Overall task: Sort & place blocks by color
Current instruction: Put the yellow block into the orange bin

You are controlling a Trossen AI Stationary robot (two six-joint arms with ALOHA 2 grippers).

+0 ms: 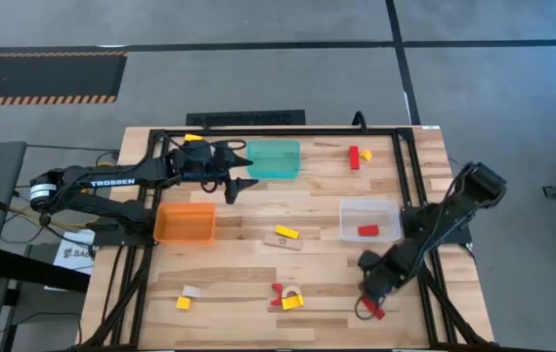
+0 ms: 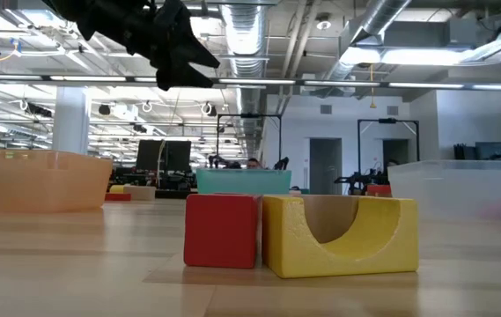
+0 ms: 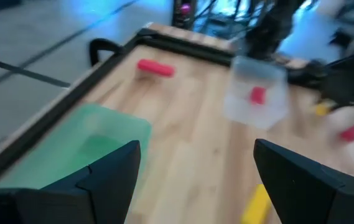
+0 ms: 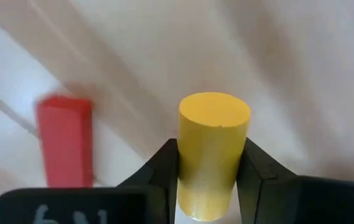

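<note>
right gripper (image 4: pixel 209 180) low at table's near right corner, fingers clamped on yellow wooden cylinder block (image 4: pixel 213 149) for lifting, red bar block (image 4: pixel 65 140) beside; left gripper (image 3: pixel 195 180) spread empty, waiting above translucent teal plastic bin (image 3: pixel 83 146)

**Positions of the coloured toy blocks**

A yellow wooden cylinder (image 4: pixel 213 155) stood upright, with a red wooden bar (image 4: pixel 65 140) lying beside it. A red arch block stood beside a yellow arch block (image 2: pixel 340 234), its opening upward. Another red block (image 1: pixel 367 231) lay inside a bin.
</note>
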